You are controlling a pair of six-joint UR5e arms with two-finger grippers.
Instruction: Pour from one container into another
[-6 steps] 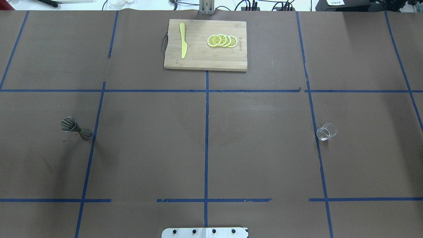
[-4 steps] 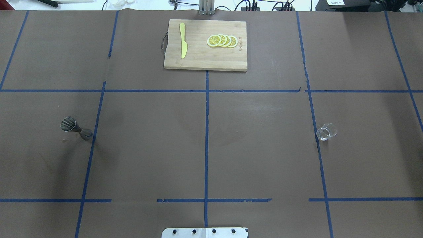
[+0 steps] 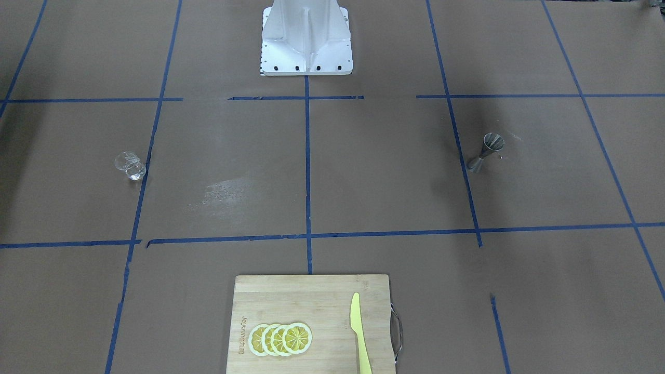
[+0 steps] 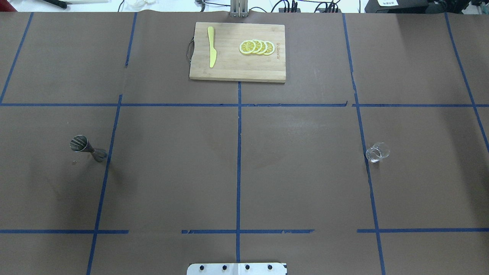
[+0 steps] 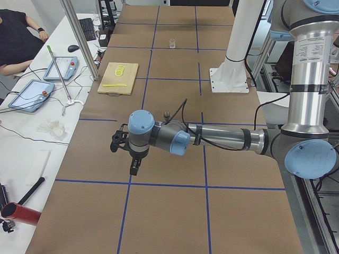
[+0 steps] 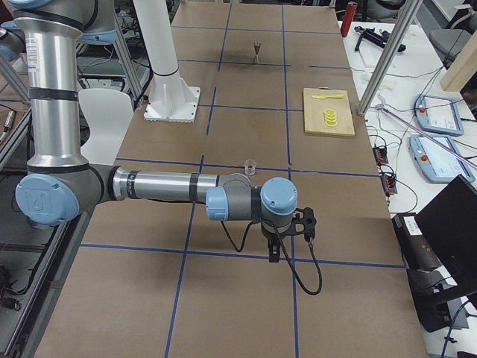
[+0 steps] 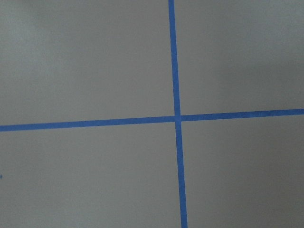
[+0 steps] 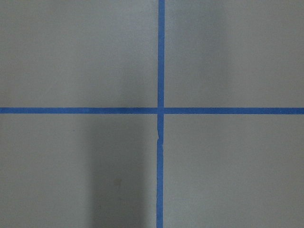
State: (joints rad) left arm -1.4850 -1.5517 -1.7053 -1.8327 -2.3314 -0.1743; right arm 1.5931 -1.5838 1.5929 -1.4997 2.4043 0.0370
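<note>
Against the earlier overhead pictures, no shift is seen: the small clear glass cup (image 4: 377, 152) and the silver-grey hourglass-shaped metal jigger (image 4: 88, 148) are found on the same spots of the brown paper-covered table (image 4: 305, 172), and the pale wooden cutting board (image 4: 237, 65) with its yellow plastic knife (image 4: 211, 47) and row of yellow lemon slices (image 4: 256, 47) lies as before at the far edge. Both vessels are stood upright, the cup just beside a blue tape line on the robot's right, the jigger just beside another on its left, well apart from each other. The left gripper (image 5: 133, 168) is seen only from the table's end; it is hung pointing down above the paper, and whether its fingers are apart or together cannot be told. The jigger is partly hidden behind that arm's forearm, farther toward the table's middle than the gripper and not touched by it. The right gripper (image 6: 273, 252) is likewise pointed down, its finger state not to be told; the cup is stood beyond its forearm, untouched. Only crossed blue tape on paper is shown by both wrist cameras.
</note>
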